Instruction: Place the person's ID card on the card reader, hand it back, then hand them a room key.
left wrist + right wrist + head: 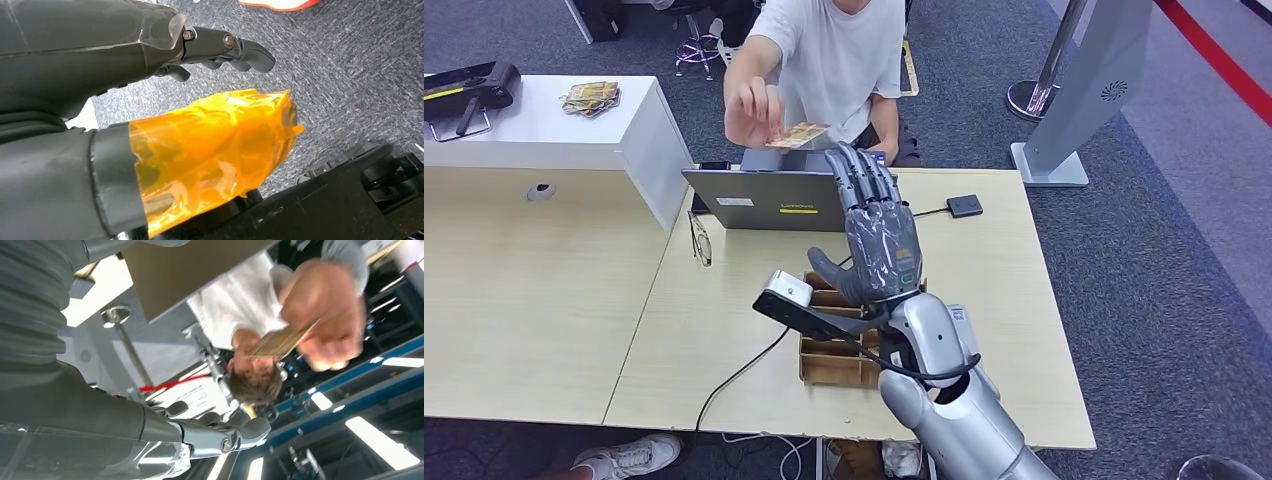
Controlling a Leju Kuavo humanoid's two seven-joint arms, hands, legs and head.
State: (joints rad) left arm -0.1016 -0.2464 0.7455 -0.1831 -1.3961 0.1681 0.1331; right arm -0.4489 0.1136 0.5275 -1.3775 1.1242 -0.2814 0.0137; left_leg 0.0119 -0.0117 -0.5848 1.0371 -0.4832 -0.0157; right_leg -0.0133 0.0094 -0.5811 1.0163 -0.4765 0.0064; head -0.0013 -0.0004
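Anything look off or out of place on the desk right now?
Mostly tidy. One oddity: a pair of glasses lies at the seam between the two tables, beside the laptop. The person's hand holds the card just beyond the right hand, whose fingers are apart.

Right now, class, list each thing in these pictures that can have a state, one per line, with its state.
Right robot hand: raised, fingers apart, empty.
Left robot hand: hanging over the carpet, holding nothing.
Card: held in the person's hand, not touching the robot hand.
Laptop: open.
Glasses: lying on the table.
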